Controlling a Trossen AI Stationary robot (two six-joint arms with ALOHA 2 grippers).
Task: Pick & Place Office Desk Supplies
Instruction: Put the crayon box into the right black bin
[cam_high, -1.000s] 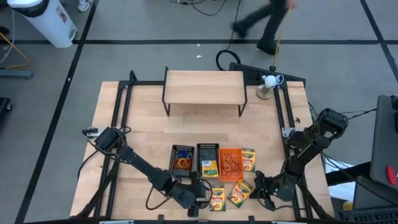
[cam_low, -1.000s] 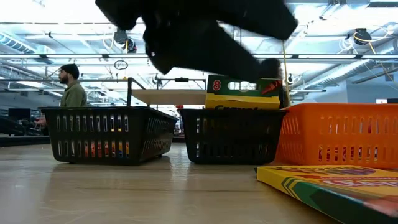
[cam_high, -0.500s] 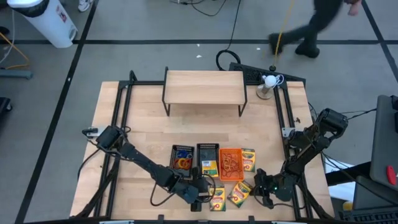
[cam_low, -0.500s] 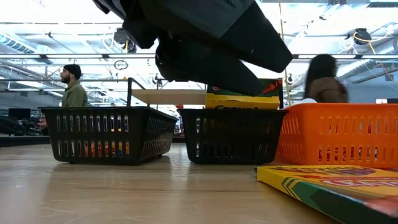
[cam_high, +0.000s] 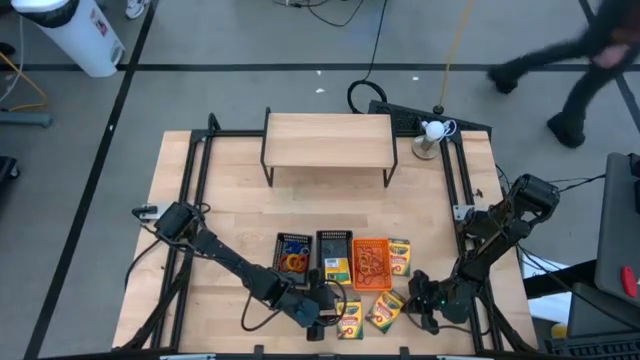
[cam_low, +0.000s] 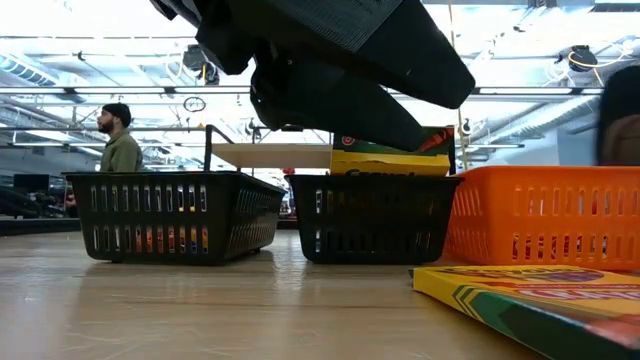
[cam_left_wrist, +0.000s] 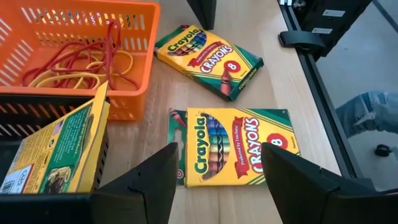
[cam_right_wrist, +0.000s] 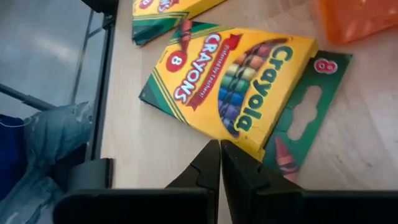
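Two black mesh trays and an orange tray stand in a row near the table's near edge. Red and yellow rubber bands lie in the orange tray. A crayon box leans inside the middle black tray. Flat on the table lie three crayon boxes. My left gripper is open, its fingers well above the table, short of the nearest box. My right gripper is shut at the edge of the box beside it. My right gripper has its shut fingertips at the edge of the flat crayon box, coming slanted down from the table's right. I cannot tell whether they touch it. The box lies flat on the table.
A light wooden shelf stands at the far side, with a small white ball on a stand to its right. Black rails run along both table sides. People move in the room beyond the table.
My left gripper has moved only slightly. A person has walked across the floor beyond the far edge.
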